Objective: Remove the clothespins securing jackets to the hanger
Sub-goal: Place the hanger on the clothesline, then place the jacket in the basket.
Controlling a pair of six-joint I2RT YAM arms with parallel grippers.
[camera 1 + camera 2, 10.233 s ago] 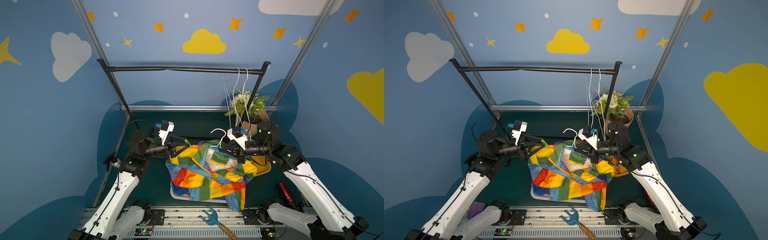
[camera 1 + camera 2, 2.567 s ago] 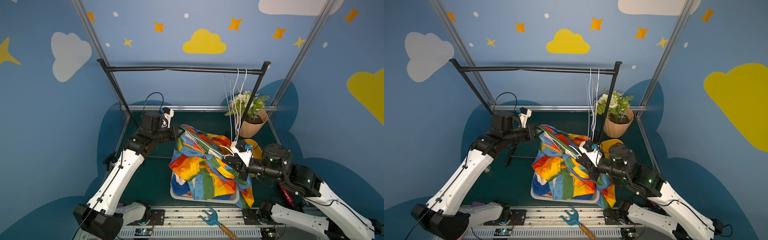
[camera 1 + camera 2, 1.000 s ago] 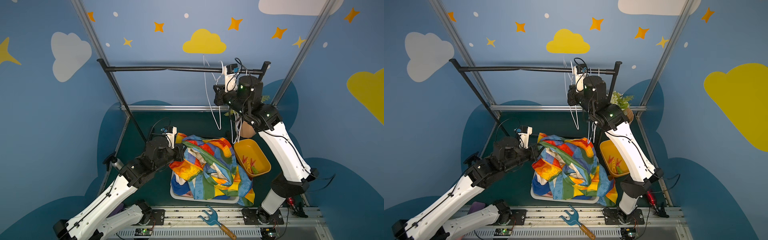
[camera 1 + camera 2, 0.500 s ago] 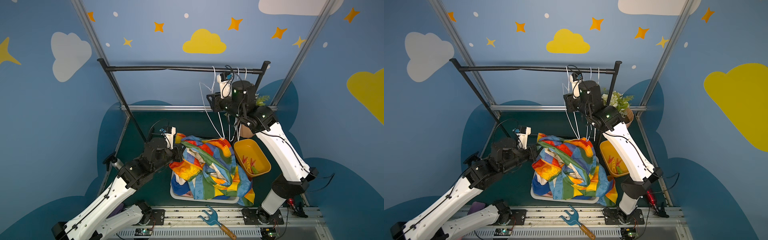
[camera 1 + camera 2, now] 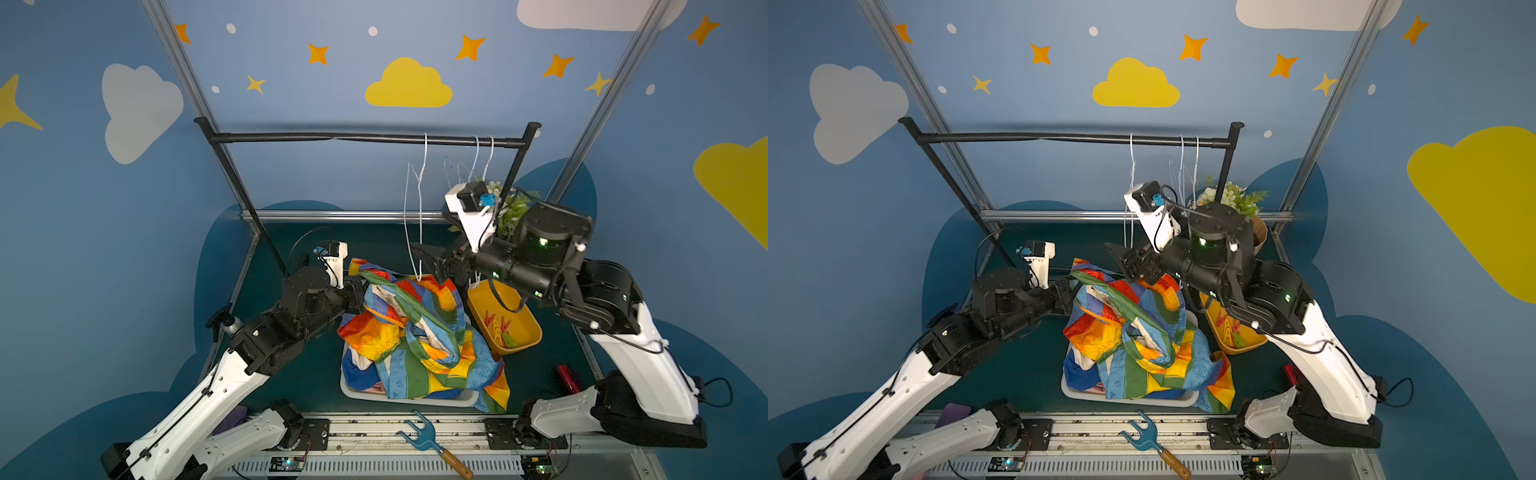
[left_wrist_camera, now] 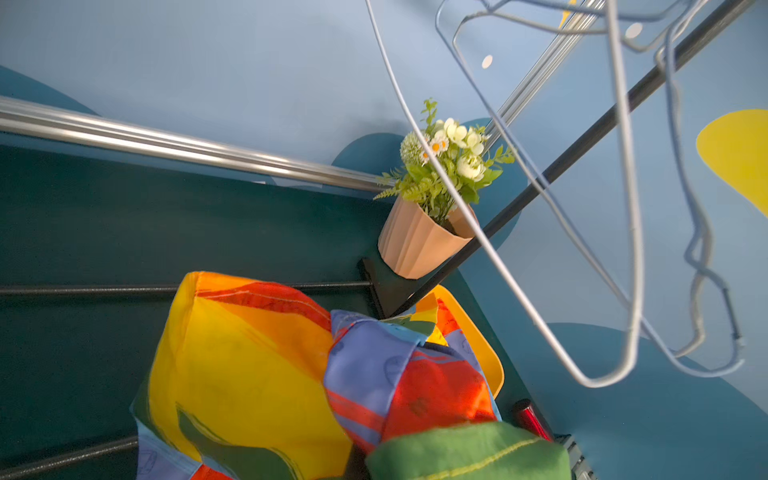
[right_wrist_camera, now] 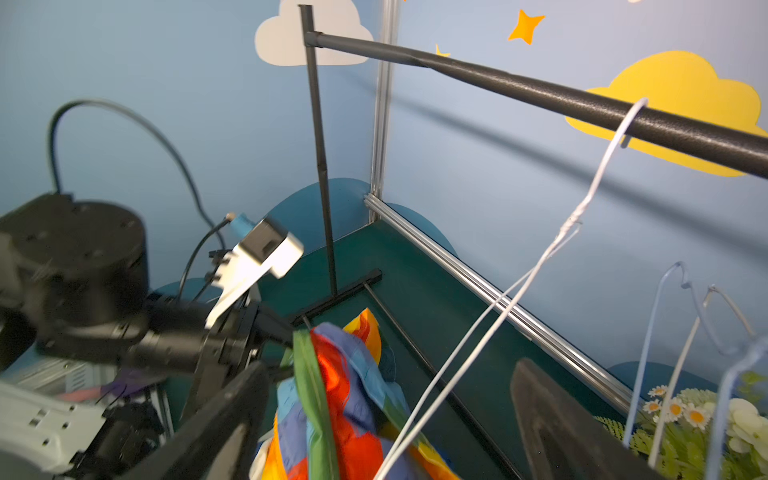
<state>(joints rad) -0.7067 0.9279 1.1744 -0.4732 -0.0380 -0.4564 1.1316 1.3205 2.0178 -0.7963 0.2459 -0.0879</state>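
I read the left gripper as closed, clamped on a green-edged fold of the rainbow-striped jacket. The jacket lay heaped in the white basket at the middle of the table. The right gripper hung over the far edge of the heap, jaws spread wide, holding nothing. In its wrist view, both fingers stood well apart. A white wire hanger hung from the black rail, its lower end just beside the right gripper's tips. I could not tell whether they touched. The clothespins, red, yellow and green, lay in the yellow bin beside the basket.
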